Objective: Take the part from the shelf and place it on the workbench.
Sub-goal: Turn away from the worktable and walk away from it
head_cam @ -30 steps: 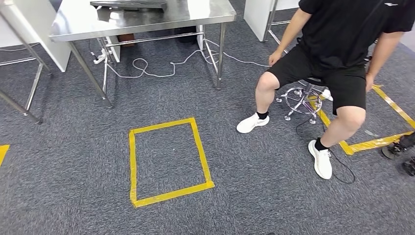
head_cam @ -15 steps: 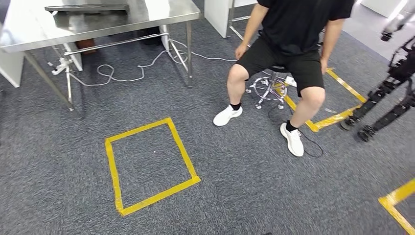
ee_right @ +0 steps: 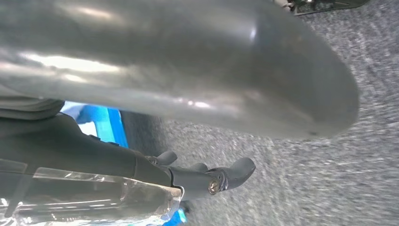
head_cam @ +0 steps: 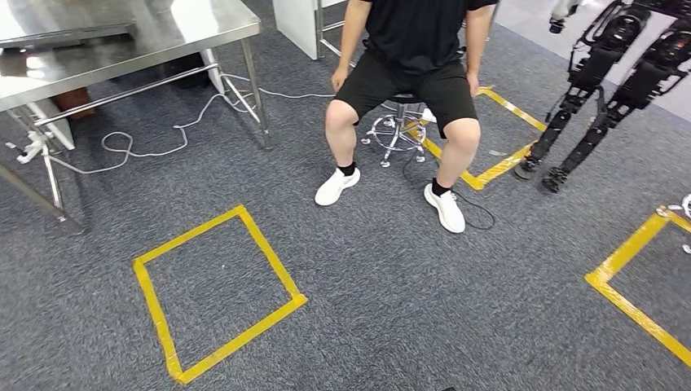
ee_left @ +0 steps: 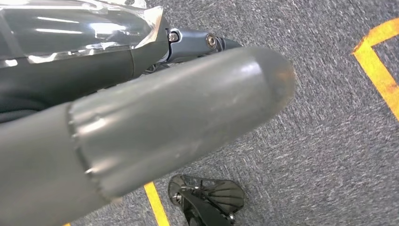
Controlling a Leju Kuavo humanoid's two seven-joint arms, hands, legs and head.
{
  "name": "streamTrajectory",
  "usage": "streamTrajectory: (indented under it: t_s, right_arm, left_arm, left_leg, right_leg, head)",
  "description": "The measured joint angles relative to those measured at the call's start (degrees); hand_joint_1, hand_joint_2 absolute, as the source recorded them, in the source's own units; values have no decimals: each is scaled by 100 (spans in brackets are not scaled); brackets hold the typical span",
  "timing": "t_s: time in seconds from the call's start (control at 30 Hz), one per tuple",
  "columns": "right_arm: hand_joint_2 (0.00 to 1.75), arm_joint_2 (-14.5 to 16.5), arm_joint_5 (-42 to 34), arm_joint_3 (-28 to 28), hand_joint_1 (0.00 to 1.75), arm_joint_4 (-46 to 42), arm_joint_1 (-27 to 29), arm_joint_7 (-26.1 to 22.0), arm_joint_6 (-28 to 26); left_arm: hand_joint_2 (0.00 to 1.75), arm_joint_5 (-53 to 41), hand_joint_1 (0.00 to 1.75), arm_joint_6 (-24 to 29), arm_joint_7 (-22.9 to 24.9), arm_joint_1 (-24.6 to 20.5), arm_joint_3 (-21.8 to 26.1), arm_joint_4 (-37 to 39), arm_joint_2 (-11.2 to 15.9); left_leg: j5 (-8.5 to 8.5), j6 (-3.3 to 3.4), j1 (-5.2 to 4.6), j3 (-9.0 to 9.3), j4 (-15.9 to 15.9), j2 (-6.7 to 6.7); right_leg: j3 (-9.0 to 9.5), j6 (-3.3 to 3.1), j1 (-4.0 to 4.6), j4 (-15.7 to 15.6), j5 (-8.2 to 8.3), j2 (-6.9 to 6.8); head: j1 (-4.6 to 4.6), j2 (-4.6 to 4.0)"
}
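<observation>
The steel workbench [head_cam: 191, 24] stands at the far left of the head view. In the left wrist view my left hand [ee_left: 155, 108] hangs over the grey carpet, its thick grey thumb and dark fingers [ee_left: 197, 42] lying straight and apart with nothing between them. My right hand [ee_right: 188, 108] hangs the same way in the right wrist view, its dark fingers [ee_right: 221, 179] stretched out apart from the thumb. Something blue [ee_right: 106, 125] lies behind those fingers; I cannot tell what it is.
A person [head_cam: 407, 49] in black sits on a wheeled stool [head_cam: 397, 130] straight ahead, feet on the carpet. Another robot's dark legs [head_cam: 587, 98] stand at the far right. Yellow tape squares [head_cam: 216, 289] mark the floor, and a white cable [head_cam: 155, 138] trails under the workbench.
The camera has swung to the right: workbench, person and tape square have slid left in the picture. The other robot's legs and a second tape outline have come in at the right.
</observation>
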Motion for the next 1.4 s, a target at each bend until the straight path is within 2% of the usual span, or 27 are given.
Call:
streamTrajectory:
  t_s: [0.07,0.1,0.17,0.2,0.27,0.33,0.4,0.47,0.5,0.53,0.57,0.63,0.7,0.73,0.77,0.83,0.9,0.97,1.0,1.03,1.07,1.13,1.2,1.27,1.3,1.33,1.4]
  right_arm:
    - [0,5,8,0,0,0,8,0,10]
    - [0,5,13,0,0,0,1,0,14]
    - [0,3,25,0,0,0,-26,-2,16]
    - [0,1,26,0,0,0,-33,-5,16]
    - [0,3,15,0,0,1,-10,-15,25]
    - [0,12,-53,-3,0,3,11,-14,117]
    - [0,19,-165,-15,0,4,-10,27,357]
    - [0,19,-242,-32,0,4,-22,110,659]
    - [0,19,-259,-42,0,4,-14,155,788]
    - [0,19,-272,-52,0,4,-3,196,887]
    - [0,19,-280,-66,0,4,4,229,958]
    - [0,15,-294,-95,0,4,-5,261,1046]
    - [0,13,-313,-128,0,4,-24,280,1179]
    - [0,14,-325,-142,0,4,-28,292,1267]
    - [0,18,-334,-154,0,4,-28,305,1347]
    - [0,40,-345,-167,0,5,-25,332,1443]
    - [0,69,-334,-174,0,5,-28,348,1482]
    - [0,86,-297,-178,0,6,-26,355,1503]
    - [0,93,-278,-179,0,6,-20,357,1506]
    - [0,97,-264,-180,0,7,-13,359,1504]
    - [0,101,-256,-180,0,7,-9,360,1499]
    - [0,102,-225,-181,0,7,-19,359,1477]
    - [0,100,-162,-181,0,7,-41,361,1440]
    - [0,99,-88,-181,0,7,-38,375,1402]
    - [0,98,-61,-181,0,7,-26,384,1386]
    - [0,99,-41,-181,0,7,-20,392,1377]
    - [0,108,-22,-180,0,7,-32,394,1361]
  left_arm:
    - [0,1,0,4,2,7,3,1,2]
    - [0,1,0,6,2,10,5,5,1]
    - [0,1,0,6,2,17,7,14,-3]
    - [0,1,0,3,-1,20,7,18,-5]
    - [0,4,0,-19,-19,16,8,16,-10]
    - [0,9,0,-117,-42,8,9,15,-12]
    - [0,9,0,-347,-28,18,10,15,-3]
    - [0,-10,0,-683,118,27,9,15,13]
    - [0,-30,0,-869,259,27,8,15,24]
    - [0,-51,0,-1046,418,26,5,15,34]
    - [0,-74,0,-1189,559,25,3,15,43]
    - [0,-105,0,-1345,734,21,-4,16,59]
    - [0,-119,0,-1446,851,6,-9,15,88]
    - [0,-121,0,-1495,901,-6,-10,15,104]
    - [0,-121,0,-1534,938,-20,-10,13,124]
    - [0,-117,0,-1571,967,-39,-10,9,168]
    - [0,-97,0,-1615,964,-25,-7,9,205]
    - [0,-70,0,-1688,933,11,1,10,226]
    - [0,-60,0,-1720,909,24,4,10,240]
    - [0,-55,0,-1740,886,31,7,10,256]
    - [0,-52,0,-1752,864,34,9,10,269]
    - [0,-55,0,-1755,827,37,10,14,286]
    - [0,-67,0,-1734,801,37,9,19,288]
    - [0,-85,0,-1695,786,31,9,18,286]
    - [0,-93,0,-1674,782,27,9,16,283]
    - [0,-100,0,-1656,779,23,9,15,280]
    - [0,-108,0,-1626,774,29,11,15,280]
  left_leg:
    - [387,-43,73,289,-588,-81]
    - [538,-72,108,470,-964,-221]
    - [655,-78,137,651,-1401,-444]
    - [628,-49,115,646,-1421,-473]
    - [677,67,71,620,-1438,-335]
    - [737,192,48,602,-1482,-188]
    - [766,264,21,567,-1499,-22]
    - [781,291,-22,528,-1497,158]
    - [786,297,-44,515,-1497,239]
    - [790,302,-63,508,-1496,315]
    - [792,303,-80,509,-1496,384]
    - [791,288,-107,535,-1498,511]
    - [789,239,-112,573,-1506,624]
    - [789,206,-111,589,-1517,684]
    - [785,169,-96,598,-1517,714]
    - [653,89,-63,545,-1370,500]
    - [276,22,-23,304,-801,132]
    - [-63,-29,6,-8,-84,3]
    - [-83,-55,25,-74,74,-6]
    - [17,-80,51,-34,12,-9]
    - [208,-102,83,109,-267,-27]
    - [549,-148,161,480,-1024,-256]
    - [612,-127,179,629,-1378,-465]
    - [603,-23,127,613,-1390,-401]
    - [630,38,110,615,-1413,-333]
    - [663,98,103,619,-1440,-262]
    - [702,175,99,617,-1479,-94]
  right_leg:
    - [-17,24,-24,57,-8,163]
    - [-43,57,-21,101,-19,239]
    - [-137,159,-1,178,-23,382]
    - [-187,218,12,189,-4,445]
    - [-277,322,3,184,37,523]
    - [-429,339,0,411,-84,312]
    - [-747,293,6,1071,-414,-4]
    - [-1038,300,11,1741,-680,-98]
    - [-1034,324,16,1820,-700,-109]
    - [-899,350,28,1660,-638,-128]
    - [-649,365,43,1279,-519,-183]
    - [-165,306,113,467,-297,-449]
    - [-11,196,182,144,-200,-616]
    - [-28,158,201,127,-173,-586]
    - [-20,114,167,100,-138,-516]
    - [4,36,86,30,-55,-390]
    - [-9,-29,41,1,7,-269]
    - [-52,-56,40,7,34,-124]
    - [-65,-51,36,14,42,-44]
    - [-72,-45,27,28,49,35]
    - [-78,-32,13,52,48,114]
    - [-131,23,9,155,21,258]
    - [-239,118,37,248,4,379]
    - [-344,231,50,248,39,505]
    - [-376,270,41,265,45,481]
    - [-438,285,39,355,3,375]
    - [-698,252,30,889,-263,52]
  head:
    - [0,0]
    - [-2,0]
    - [2,0]
    - [4,0]
    - [8,0]
    - [20,0]
    - [44,0]
    - [53,0]
    - [52,0]
    - [52,0]
    - [52,0]
    - [44,0]
    - [30,0]
    - [24,0]
    - [25,0]
    - [17,0]
    - [6,0]
    - [1,0]
    - [1,0]
    - [1,0]
    - [1,0]
    - [0,0]
    - [11,0]
    - [24,0]
    - [22,0]
    - [31,0]
    - [52,0]
